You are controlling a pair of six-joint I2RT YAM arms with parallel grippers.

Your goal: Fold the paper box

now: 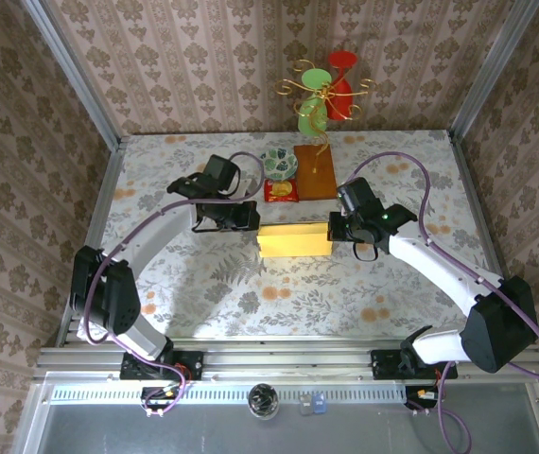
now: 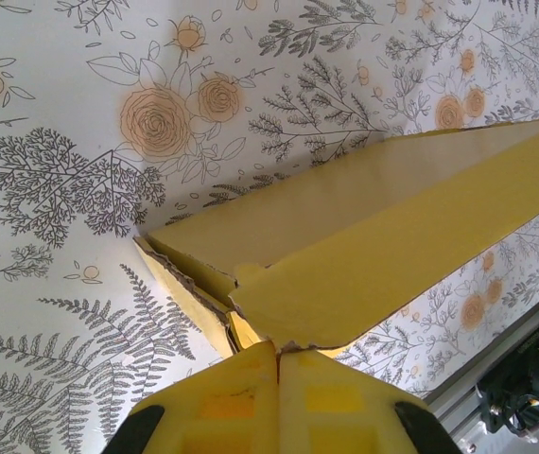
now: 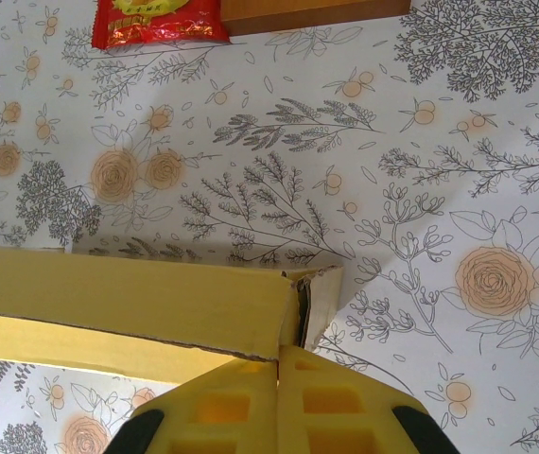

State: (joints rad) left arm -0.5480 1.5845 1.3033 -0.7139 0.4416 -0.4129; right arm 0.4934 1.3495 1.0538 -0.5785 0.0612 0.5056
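Pressed together, the left fingers [image 2: 227, 402] pinch the lower edge of a flap at one end of the yellow paper box [image 2: 392, 227]. The right fingers [image 3: 326, 402], likewise pressed together, pinch the edge at its other end. Between the two pairs the box lies long, shallow and partly folded on the floral table [image 3: 440, 142], its ragged cardboard corners just beyond the fingertips. Farther beyond the right fingers, a red packet [image 3: 156, 19] sits just beside an orange-brown board [image 3: 307, 9].

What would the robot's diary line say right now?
task: fold paper box | left end effector: shut, pinching one end | right end effector: shut, pinching other end
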